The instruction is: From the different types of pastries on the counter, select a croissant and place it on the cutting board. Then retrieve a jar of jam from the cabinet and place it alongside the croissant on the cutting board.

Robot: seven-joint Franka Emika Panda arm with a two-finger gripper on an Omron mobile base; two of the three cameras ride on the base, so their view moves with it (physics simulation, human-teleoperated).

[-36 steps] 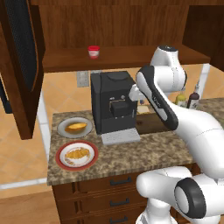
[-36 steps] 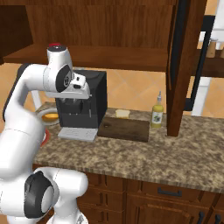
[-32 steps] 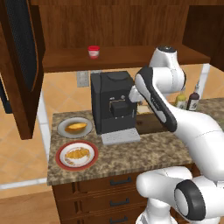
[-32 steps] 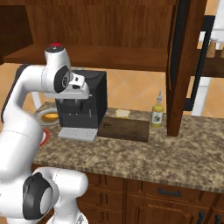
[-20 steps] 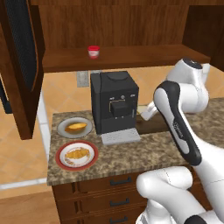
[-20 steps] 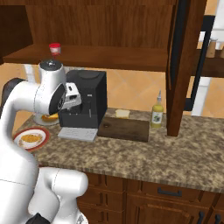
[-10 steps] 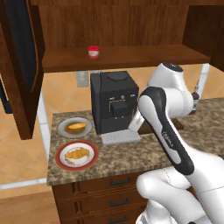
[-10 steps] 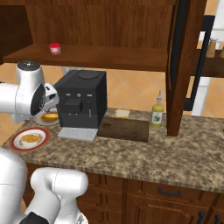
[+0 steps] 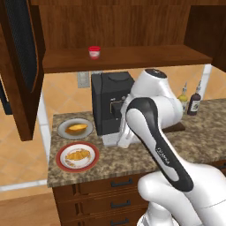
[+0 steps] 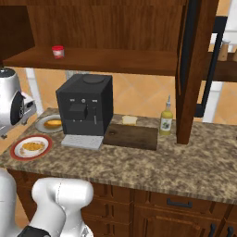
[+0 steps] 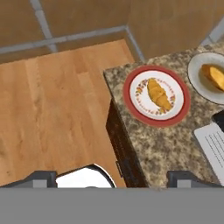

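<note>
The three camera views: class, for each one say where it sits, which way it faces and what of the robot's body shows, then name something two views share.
Left base view: behind the arm, to its left, looking forward and down at the coffee machine; white arm rises lower right.
Right base view: behind, to its right, facing the cutting board; arm at left edge.
Hand view: on the hand, looking down at the croissant on its red-rimmed plate; open gripper at bottom.
Shared: both base views show the jar of jam.

We see a black coffee machine (image 10: pixel 86 103) with a light grey drip tray (image 10: pixel 83 141) at its foot, a red-rimmed plate (image 9: pixel 77 156) beside a grey plate (image 9: pixel 75 129), a yellow bottle (image 10: pixel 166 121), a dark bottle (image 9: pixel 193 99), and wooden flooring (image 11: pixel 48 113).
</note>
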